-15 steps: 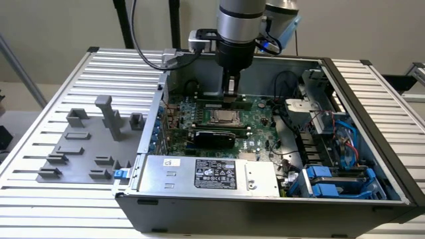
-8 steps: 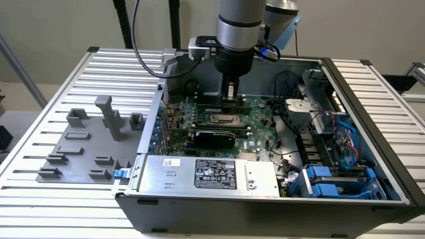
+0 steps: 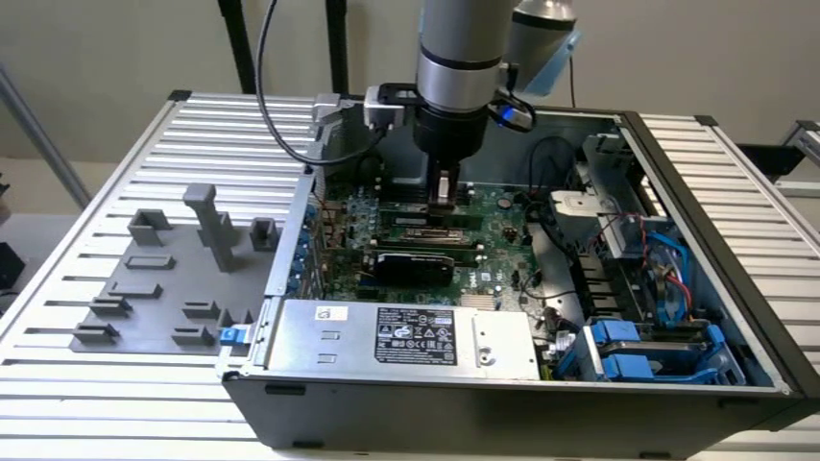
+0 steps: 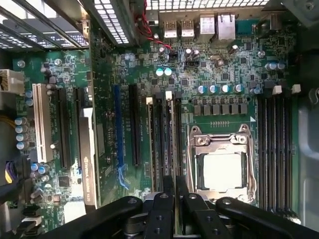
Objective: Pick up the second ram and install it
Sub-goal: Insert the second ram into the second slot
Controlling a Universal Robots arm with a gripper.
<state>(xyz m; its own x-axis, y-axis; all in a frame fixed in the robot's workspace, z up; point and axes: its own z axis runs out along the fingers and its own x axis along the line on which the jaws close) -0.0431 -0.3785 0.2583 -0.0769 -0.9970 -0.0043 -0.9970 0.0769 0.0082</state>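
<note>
My gripper (image 3: 445, 200) reaches down into the open computer case, low over the memory slots of the green motherboard (image 3: 494, 206). In the wrist view its two black fingers (image 4: 164, 199) stand almost together at the gripper (image 4: 174, 188). The second ram (image 4: 174, 139) shows edge-on as a thin dark strip running straight out from between them. It lies in line with a slot beside another narrow stick (image 4: 160, 144), with white latches (image 4: 168, 94) at the far end. The fingers are shut on the ram's top edge.
The bare CPU socket (image 4: 222, 169) lies close beside the slots, with several more empty slots (image 4: 274, 149) past it. A grey fixture plate (image 3: 167, 288) with upright blocks sits at the exterior view's left. A power supply (image 3: 397, 336), cables and blue drive bays (image 3: 640, 351) crowd the case.
</note>
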